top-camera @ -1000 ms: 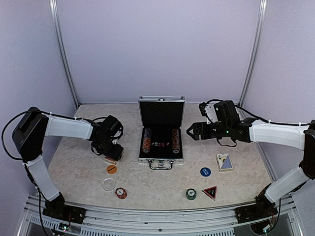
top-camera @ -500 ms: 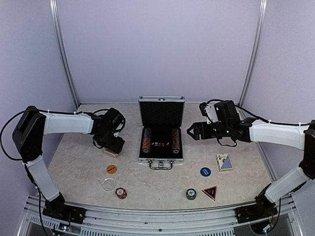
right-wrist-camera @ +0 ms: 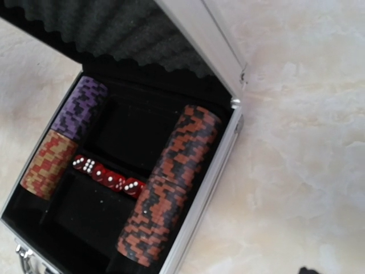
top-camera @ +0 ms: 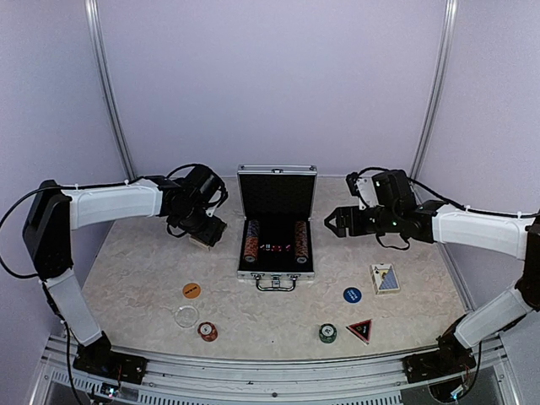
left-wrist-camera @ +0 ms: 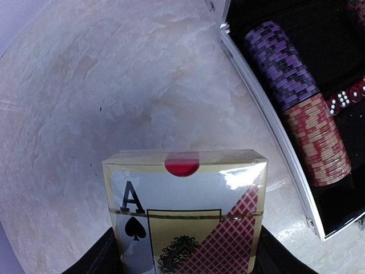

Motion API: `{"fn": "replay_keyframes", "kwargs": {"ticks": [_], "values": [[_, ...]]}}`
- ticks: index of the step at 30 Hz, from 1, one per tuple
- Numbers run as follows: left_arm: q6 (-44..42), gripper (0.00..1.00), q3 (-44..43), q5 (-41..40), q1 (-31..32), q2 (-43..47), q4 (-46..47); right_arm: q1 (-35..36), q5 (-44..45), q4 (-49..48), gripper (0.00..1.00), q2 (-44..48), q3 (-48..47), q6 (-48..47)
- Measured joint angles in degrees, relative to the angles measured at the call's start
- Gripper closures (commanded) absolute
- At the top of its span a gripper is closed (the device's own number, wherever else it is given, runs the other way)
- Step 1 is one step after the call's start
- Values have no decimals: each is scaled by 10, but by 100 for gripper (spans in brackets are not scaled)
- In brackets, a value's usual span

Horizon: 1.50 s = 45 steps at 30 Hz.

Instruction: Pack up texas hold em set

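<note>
The silver case (top-camera: 275, 272) lies open at mid-table with its lid upright. Chip stacks (top-camera: 251, 240) lie along both of its sides and red dice (right-wrist-camera: 107, 176) sit between them. My left gripper (top-camera: 207, 236) is shut on the red card deck (left-wrist-camera: 185, 208), holding it above the table just left of the case. To the right of the case my right gripper (top-camera: 332, 224) hangs open and holds nothing. The blue card deck (top-camera: 385, 278) lies on the table at the right.
A blue disc (top-camera: 352, 294), a green chip stack (top-camera: 327, 333) and the red-black triangle marker (top-camera: 360, 329) lie at the front right. An orange disc (top-camera: 191, 290), a clear disc (top-camera: 186, 316) and a red chip stack (top-camera: 207, 332) lie at the front left.
My left gripper has lifted the red deck off the table and carried it back and to the right, toward the case. The right arm has barely moved.
</note>
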<state>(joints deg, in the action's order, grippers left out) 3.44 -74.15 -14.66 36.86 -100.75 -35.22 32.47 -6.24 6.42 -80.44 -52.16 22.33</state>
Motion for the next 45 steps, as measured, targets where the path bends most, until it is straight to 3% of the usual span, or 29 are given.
{"fn": "replay_keyframes", "kwargs": {"ticks": [11, 25, 45], "values": [[-70, 43, -19, 5, 37, 0, 6, -6, 1, 7, 14, 9, 0, -6], [-221, 43, -24, -10, 92, -2, 104, -10, 3, 20, 14, 35, 5, -6], [-424, 44, -88, -26, 129, -110, 217, -11, 16, 45, 14, 93, 19, -6]]}}
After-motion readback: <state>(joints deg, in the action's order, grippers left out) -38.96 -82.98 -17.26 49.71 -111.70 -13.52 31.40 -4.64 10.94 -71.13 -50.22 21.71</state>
